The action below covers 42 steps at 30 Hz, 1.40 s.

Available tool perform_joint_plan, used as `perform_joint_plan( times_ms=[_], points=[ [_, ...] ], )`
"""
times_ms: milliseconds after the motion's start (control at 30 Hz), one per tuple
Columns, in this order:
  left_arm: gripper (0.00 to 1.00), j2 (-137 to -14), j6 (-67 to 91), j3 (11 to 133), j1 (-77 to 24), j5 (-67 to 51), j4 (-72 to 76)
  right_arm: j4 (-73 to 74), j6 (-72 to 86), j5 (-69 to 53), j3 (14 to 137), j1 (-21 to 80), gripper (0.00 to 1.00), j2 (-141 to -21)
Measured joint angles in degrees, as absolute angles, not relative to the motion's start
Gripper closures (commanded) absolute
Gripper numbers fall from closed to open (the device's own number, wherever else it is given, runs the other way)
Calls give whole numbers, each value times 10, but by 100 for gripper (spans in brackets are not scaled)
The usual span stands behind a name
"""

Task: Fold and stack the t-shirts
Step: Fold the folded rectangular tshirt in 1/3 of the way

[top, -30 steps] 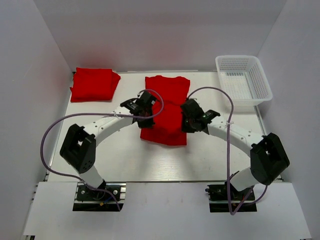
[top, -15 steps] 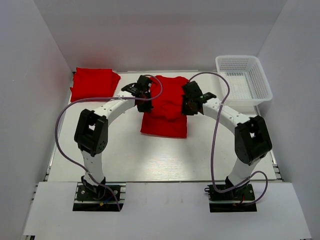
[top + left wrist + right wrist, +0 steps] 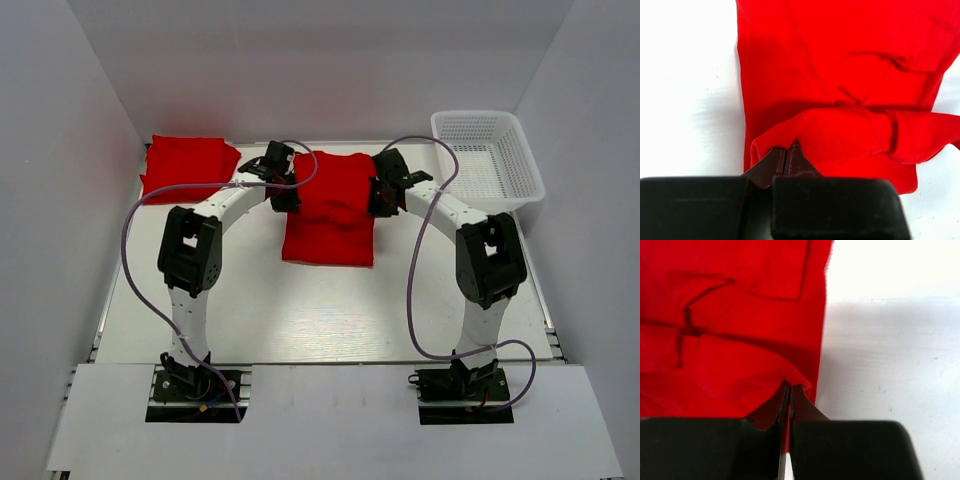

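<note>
Pinching red cloth, both sets of jaws are clenched: we see the left gripper closed on the left edge of the middle t-shirt and the right gripper closed on its right edge. That t-shirt lies on the table just toward 12 o'clock from centre, with the gripped edges raised off the layer beneath. We note a folded t-shirt at 10 o'clock and a white basket at 2 o'clock.
</note>
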<state>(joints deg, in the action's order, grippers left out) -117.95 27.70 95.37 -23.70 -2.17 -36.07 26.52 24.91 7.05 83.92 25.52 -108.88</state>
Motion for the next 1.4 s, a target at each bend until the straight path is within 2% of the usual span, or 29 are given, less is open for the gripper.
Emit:
perform_joint_plan(
  times_ms=[333, 367, 400, 433, 500, 533, 600, 800, 1067, 1233, 1400],
  points=[
    [100, -1232, 277, 975, -217, -62, -314, 215, 237, 28, 856, 228, 100, -1150],
    [98, -1234, 278, 975, -216, -64, -310, 210, 237, 25, 856, 226, 95, -1155],
    [88, -1236, 279, 975, -214, -66, -308, 205, 237, 22, 856, 224, 88, -1159],
    [46, -1237, 278, 976, -213, -68, -307, 201, 236, 18, 856, 224, 67, -1161],
    [21, -1238, 279, 976, -211, -70, -304, 192, 232, 4, 858, 219, 50, -1164],
    [0, -1238, 279, 976, -209, -69, -301, 189, 224, -2, 860, 218, 36, -1164],
    [0, -1238, 281, 978, -206, -69, -299, 180, 209, -14, 868, 216, 10, -1164],
    [0, -1218, 283, 978, -196, -48, -300, 163, 160, -36, 861, 217, 10, -1126],
    [0, -1059, 279, 883, -189, -26, -297, 148, 112, -91, 790, 233, 10, -1014],
    [0, -967, 276, 789, -189, -29, -288, 148, 90, -126, 791, 270, 10, -1034],
    [0, -937, 277, 696, -189, -39, -302, 150, 85, -154, 816, 303, 10, -1103]
  ],
)
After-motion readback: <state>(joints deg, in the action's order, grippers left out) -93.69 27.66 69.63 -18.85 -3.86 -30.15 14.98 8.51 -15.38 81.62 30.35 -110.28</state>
